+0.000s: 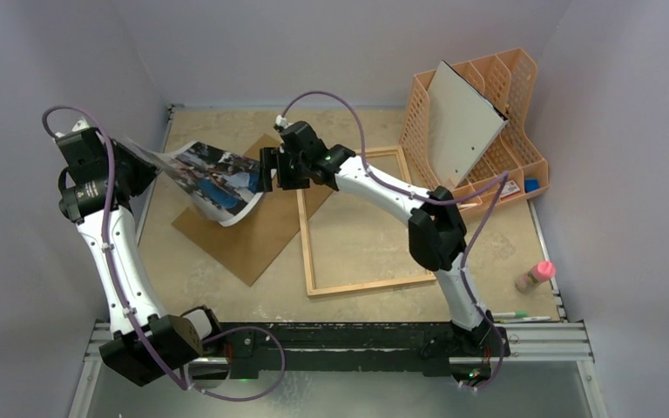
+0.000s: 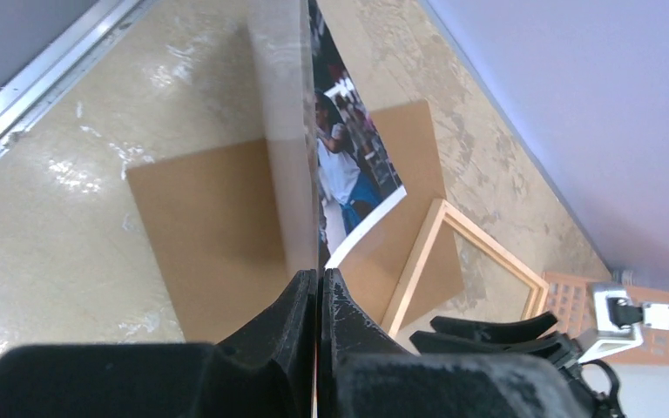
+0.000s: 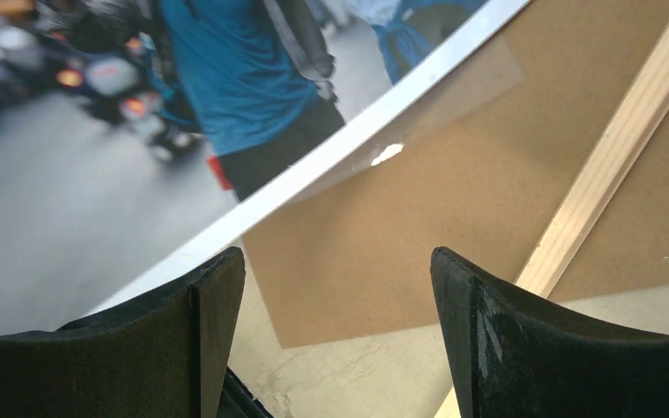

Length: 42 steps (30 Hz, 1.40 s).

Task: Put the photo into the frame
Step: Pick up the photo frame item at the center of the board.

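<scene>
The left claw (image 2: 318, 277) is closed on a clear plastic film, which stands edge-on between the pinched jaws in the wrist view. The right claw (image 3: 335, 261) sits at the photo's right edge with its jaws spread wide and nothing between them.

Location: the photo hangs in the air over the left part of the brown backing (image 1: 253, 239). It is left of the frame (image 1: 307, 252) and not yet over it. The frame lies flat on the table, and its left rail crosses the backing's right corner.

Handling, as judged from the way it hangs:
- The sheet bows and its near edge curls under. Treat it as light and limp.
- The glossy face is likely slippery and likely to crease under a hard pinch.
- Grip the white border only.
- Support two opposite edges, left and right, so that the sheet is kept taut and flat for lowering inside the rails.
</scene>
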{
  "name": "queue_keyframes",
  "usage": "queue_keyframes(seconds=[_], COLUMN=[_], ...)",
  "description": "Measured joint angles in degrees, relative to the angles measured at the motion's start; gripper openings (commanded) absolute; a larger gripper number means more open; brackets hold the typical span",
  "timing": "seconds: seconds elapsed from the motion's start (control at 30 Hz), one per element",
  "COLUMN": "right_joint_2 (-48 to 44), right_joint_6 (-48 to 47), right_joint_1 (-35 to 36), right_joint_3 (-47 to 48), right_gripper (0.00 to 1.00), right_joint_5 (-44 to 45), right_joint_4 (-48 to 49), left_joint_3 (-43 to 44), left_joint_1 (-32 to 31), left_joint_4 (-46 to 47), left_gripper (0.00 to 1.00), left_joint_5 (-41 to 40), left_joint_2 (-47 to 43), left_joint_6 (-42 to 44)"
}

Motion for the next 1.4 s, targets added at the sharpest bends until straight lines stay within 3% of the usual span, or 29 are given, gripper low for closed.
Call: queue_keyframes(seconds=[0.3,0.67,1.03,1.2,1.4], right_joint_2=[-5.05,-5.07,-5.42,-6.08,-9.11], right_joint_6=[-0.31,-0.11,-0.22,-0.24,-1.57], right_joint_1=[0.02,-0.13,-1.9,-3.13,-4.52], right_joint_3=[-1.62,-2.29,-1.27,-0.98,-0.98], right_gripper=[0.79,0.79,0.78,0.78,0.8], right_joint_5=[5.9,9.14,10.36,10.34,11.67], right_joint_4=[-0.26,-2.69,-3.43,-3.23,-1.75], left_joint_3=[7.26,22.82,31.17,37.24,42.75], left_joint_1=[-3.96,-9.29,-10.64,-10.84,-10.86], left_joint_4=[-4.68,-10.03,-13.94,-13.49,-12.11], left_gripper=[0.0,0.0,0.0,0.0,0.0], left_joint_5=[0.59,-13.14,-24.24,-24.44,-19.26], left_joint_2=[0.7,4.35,7.67,10.93,15.04], left_joint_6=[2.86,8.07,10.88,11.04,11.87])
